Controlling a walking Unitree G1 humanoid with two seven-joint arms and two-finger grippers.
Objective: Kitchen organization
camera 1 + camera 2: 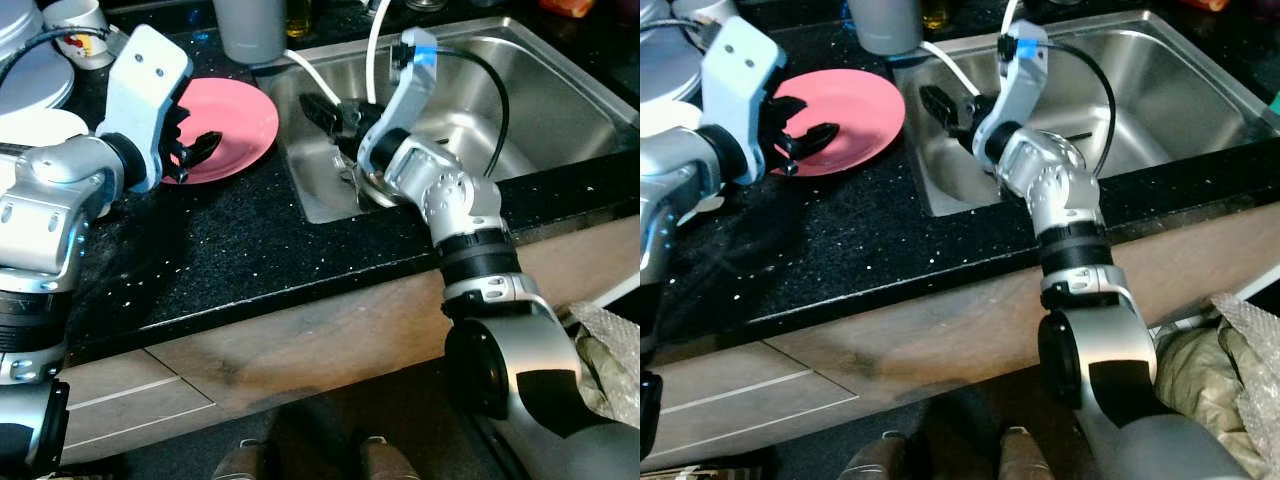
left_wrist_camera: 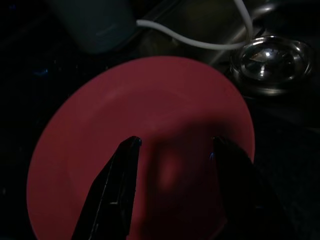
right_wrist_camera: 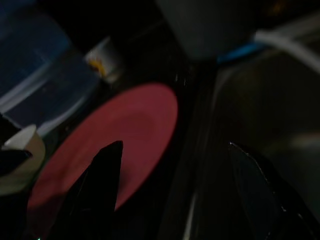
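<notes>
Just ahead of your spread left gripper [image 2: 175,165] lies the pink plate [image 1: 235,115], seemingly lined up for a grab, while your right gripper [image 1: 325,110], fingers apart, hovers over the sink [image 1: 560,95].

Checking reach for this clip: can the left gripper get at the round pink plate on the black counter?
Probably yes: the left gripper hovers open over the round pink plate, nothing between them.

grey cup [image 1: 249,28] and white cable [image 1: 318,76] crowd pink plate [image 1: 240,120]
</notes>
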